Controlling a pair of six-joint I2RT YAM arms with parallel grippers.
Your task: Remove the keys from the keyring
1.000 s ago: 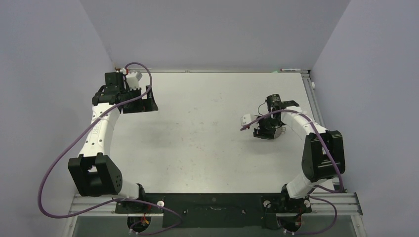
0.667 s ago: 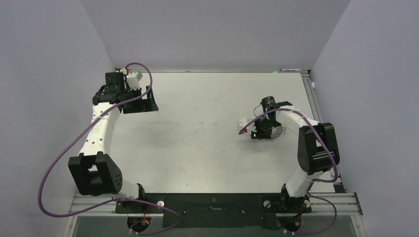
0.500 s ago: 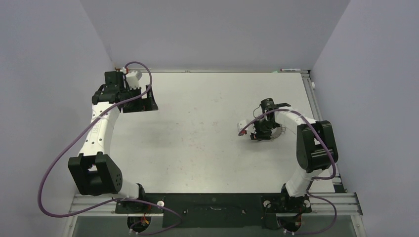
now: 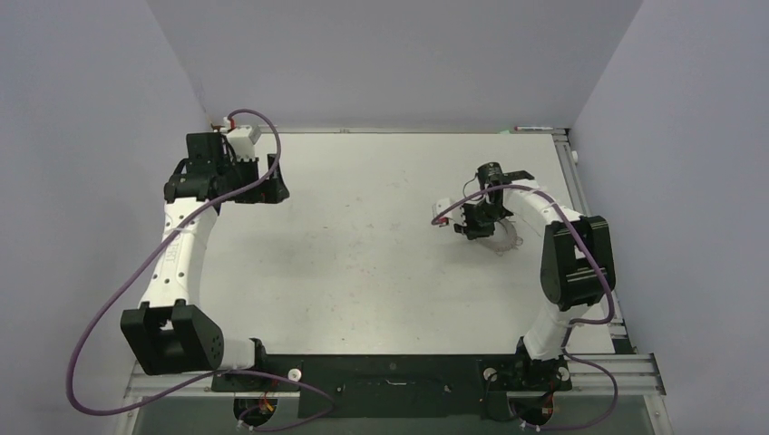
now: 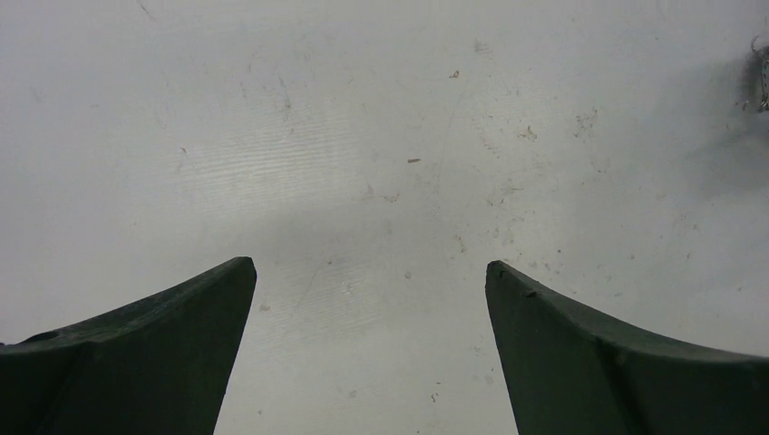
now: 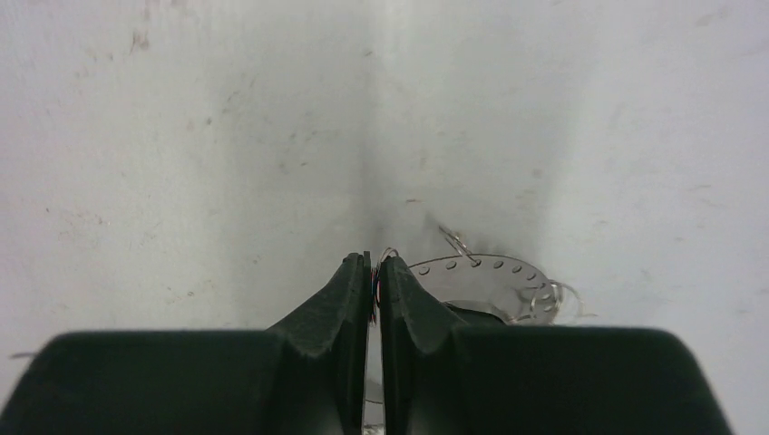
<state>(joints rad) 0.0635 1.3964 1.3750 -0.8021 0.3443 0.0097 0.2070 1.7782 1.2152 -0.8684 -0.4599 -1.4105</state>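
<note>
Hiding half of keyring (image 6: 490,274), right jaws pinch wire loop (image 6: 388,253); left jaws wide, empty.

The keyring (image 6: 476,275) lies on the table (image 4: 363,263), right side, beside the right end effector (image 6: 374,264).

Left arm (image 4: 177,245) is stretched to the far-left corner of the table (image 4: 363,290), with the left gripper (image 5: 370,265) held well above the table and its jaws spread wide. Right arm (image 4: 567,263) is folded along the table's right edge, forearm bent back toward the table's middle. Right gripper (image 6: 374,263) is lowered to the table, fingers (image 6: 340,299) pressed together, a thin wire loop (image 6: 388,252) pinched at the tips.
</note>
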